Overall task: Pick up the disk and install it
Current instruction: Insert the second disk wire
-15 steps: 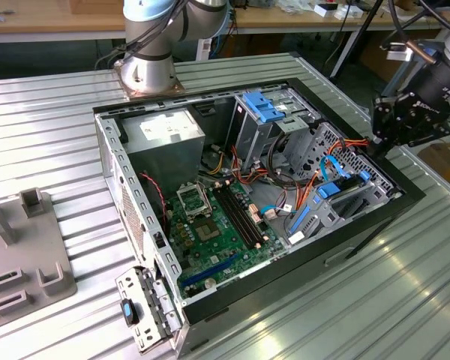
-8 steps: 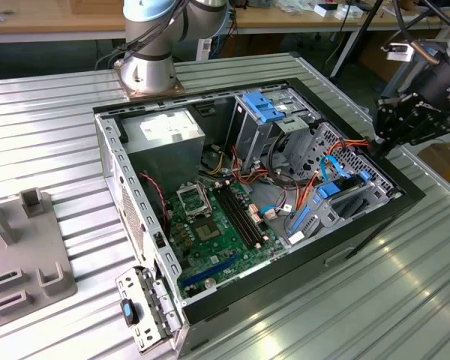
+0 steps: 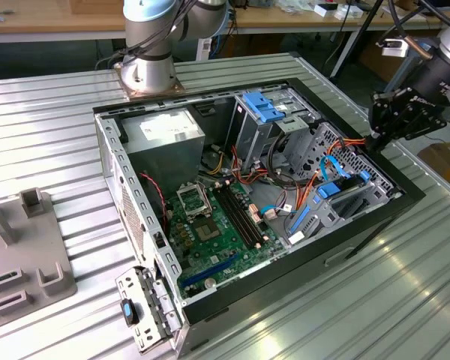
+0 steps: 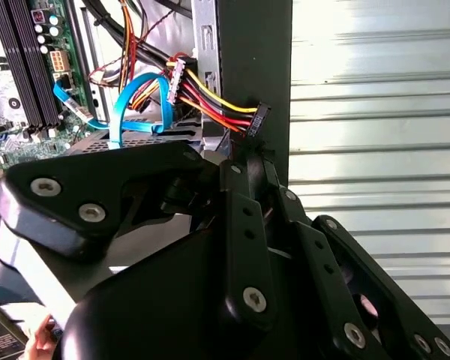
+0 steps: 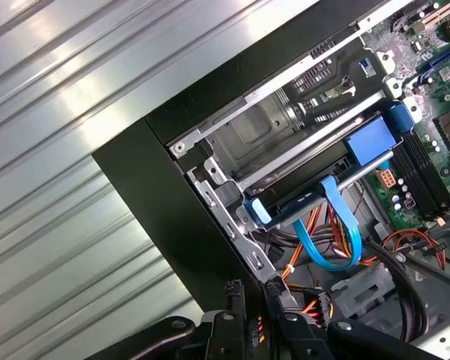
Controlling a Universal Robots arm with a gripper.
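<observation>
- Jaws: slightly open.
- Gripper hangs by the case wall, approx. 2 o'clock of the case in the exterior view, apart from the disk.
- Disk lies in its bay at 8 o'clock from the gripper, blue rails in the slot; prob. seated.
- Blue cable loops beside it.

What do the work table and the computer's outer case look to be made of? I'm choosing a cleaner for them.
The work table looks like bare, ribbed metal, probably aluminium: silvery, with parallel grooves and bright streaks of reflected light. The outer case looks black with a dull matt finish, either painted metal or plastic; the pictures leave that open. Its inner frame is unpainted grey sheet metal with punched holes.
</observation>
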